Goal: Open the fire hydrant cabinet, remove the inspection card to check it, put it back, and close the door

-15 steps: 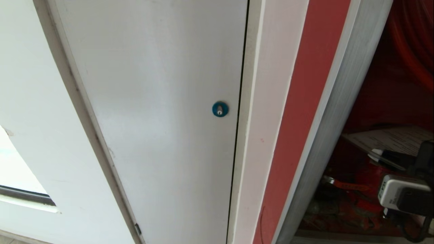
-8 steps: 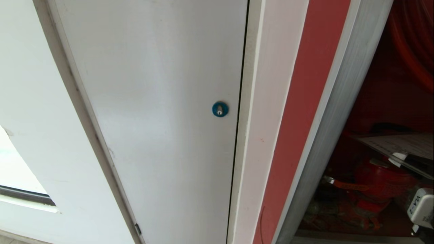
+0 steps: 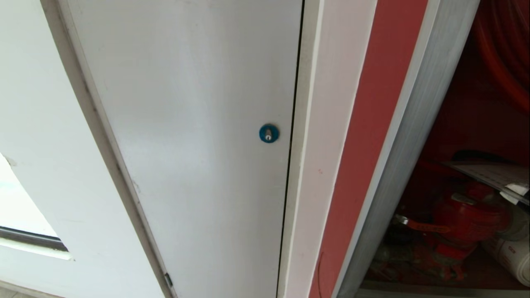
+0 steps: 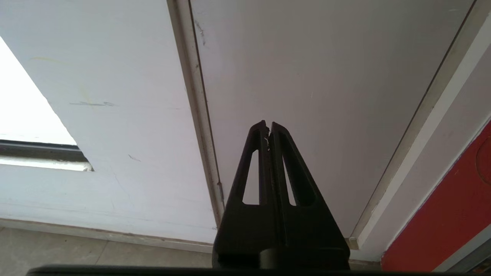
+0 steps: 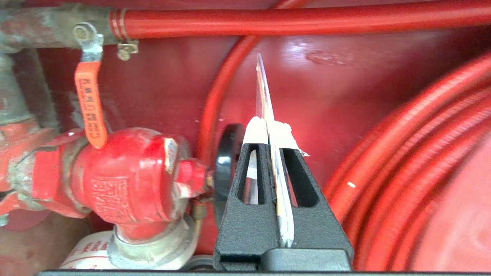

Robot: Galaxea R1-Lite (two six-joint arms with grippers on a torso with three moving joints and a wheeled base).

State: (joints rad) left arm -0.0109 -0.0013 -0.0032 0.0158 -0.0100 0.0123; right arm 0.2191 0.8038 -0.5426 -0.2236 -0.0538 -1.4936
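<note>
the right black pincer (image 5: 269,128) pinches the thin pale card (image 5: 264,96) edge-on; the card points to 12 o'clock, the red valve (image 5: 126,180) at 9.

card (image 3: 492,173) above valve (image 3: 468,215), inside cabinet (image 3: 410,136)

The right gripper (image 5: 268,126) is clamped on something thin (seemingly edge-on), while the left gripper (image 4: 267,124) hangs closed.

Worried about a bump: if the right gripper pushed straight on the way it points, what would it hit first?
Probably the cabinet's red back wall. The right gripper, shut on the card, points between the valve and the hose reel; depth is unclear.
</note>
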